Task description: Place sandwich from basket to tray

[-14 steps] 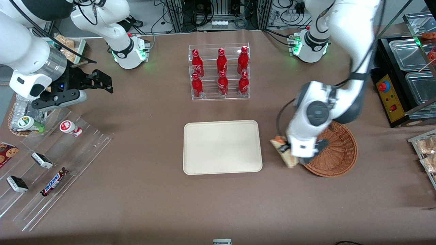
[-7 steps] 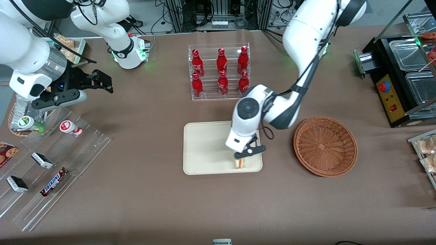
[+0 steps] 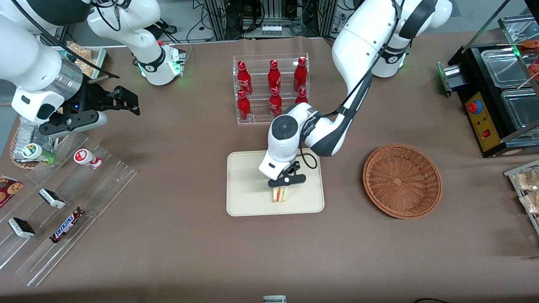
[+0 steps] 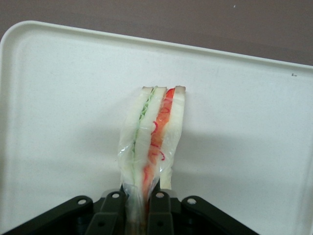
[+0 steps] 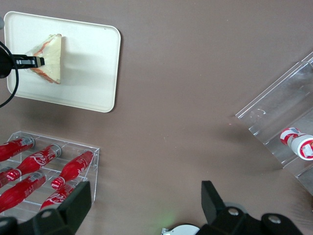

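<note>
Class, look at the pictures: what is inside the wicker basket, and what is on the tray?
The basket shows only bare weave inside. Over the tray, the gripper is shut on the sandwich. Whether the sandwich touches the tray cannot be seen.

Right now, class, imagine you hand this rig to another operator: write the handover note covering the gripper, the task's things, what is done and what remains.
Gripper: shut on the sandwich, above the tray, over about the middle of it.
Sandwich: held on edge, gripped at one end, filling layers showing; whether it touches the tray surface yet cannot be told.
Basket: on the table beside the tray, toward the working arm's end, with nothing in it.
Done: sandwich lifted out of the basket and carried over the tray.
Left: set it down, open the gripper, pull the arm away.
</note>
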`<action>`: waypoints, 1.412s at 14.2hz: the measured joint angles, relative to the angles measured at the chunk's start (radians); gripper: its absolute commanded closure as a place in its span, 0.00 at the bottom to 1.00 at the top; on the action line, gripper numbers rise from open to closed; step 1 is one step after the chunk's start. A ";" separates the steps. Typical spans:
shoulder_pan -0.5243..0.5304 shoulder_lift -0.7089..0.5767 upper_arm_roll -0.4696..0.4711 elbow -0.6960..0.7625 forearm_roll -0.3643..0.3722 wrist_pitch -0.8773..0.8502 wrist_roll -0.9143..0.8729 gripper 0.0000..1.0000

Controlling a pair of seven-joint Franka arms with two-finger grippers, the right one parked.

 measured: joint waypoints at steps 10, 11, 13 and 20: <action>0.090 -0.275 0.023 0.027 -0.026 -0.255 0.112 0.00; 0.119 -0.313 0.025 0.010 -0.026 -0.301 0.150 0.00; 0.182 -0.361 0.028 -0.024 -0.026 -0.366 0.182 0.00; 0.439 -0.554 0.033 -0.230 -0.026 -0.414 0.411 0.00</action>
